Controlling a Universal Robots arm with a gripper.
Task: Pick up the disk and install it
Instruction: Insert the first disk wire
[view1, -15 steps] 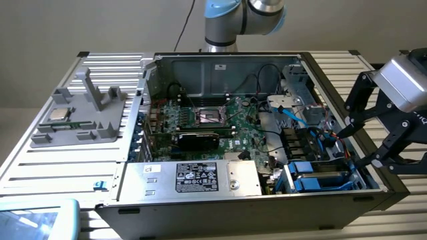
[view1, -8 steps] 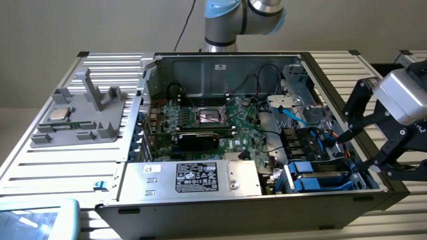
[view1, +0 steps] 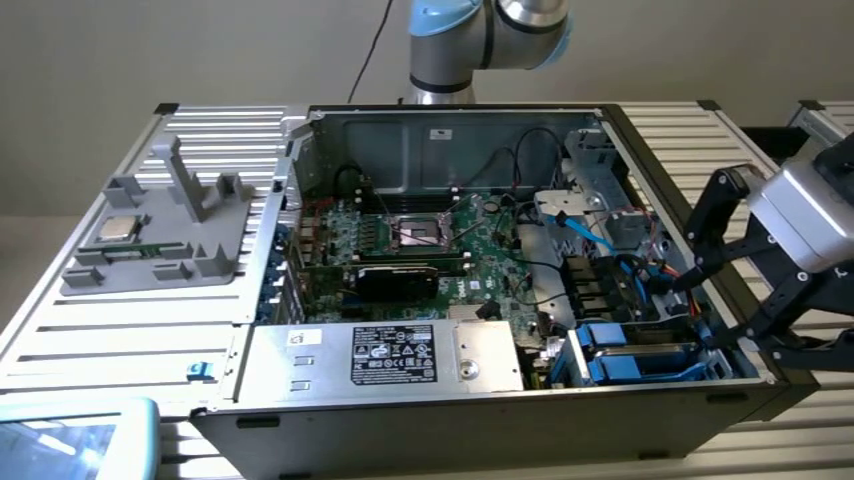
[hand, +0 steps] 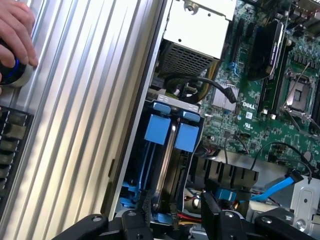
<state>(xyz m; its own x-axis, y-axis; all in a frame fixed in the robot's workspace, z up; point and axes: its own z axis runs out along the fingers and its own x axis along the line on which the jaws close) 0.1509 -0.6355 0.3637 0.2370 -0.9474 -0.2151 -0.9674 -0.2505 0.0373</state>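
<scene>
At the computer case's (view1: 454, 425) four o'clock in the exterior view, the gripper (view1: 714, 315) hangs, jaws wide and empty, over the blue-framed disk (view1: 641, 360) in its bay.

Arm (view1: 487, 35): upper joint at top centre of exterior view, silver tube with light-blue cap. Wrist (view1: 807, 215): silver-grey block at exterior view's right, tilted, aimed down and toward exterior view's left. Gripper (view1: 721, 305): two black linkage fingers (view1: 718, 205) spread wide, tips well apart, nothing between them, nothing held. Wrist view: same black fingers (hand: 134, 226) reach into frame, wide gap between, no contact with anything.
</scene>
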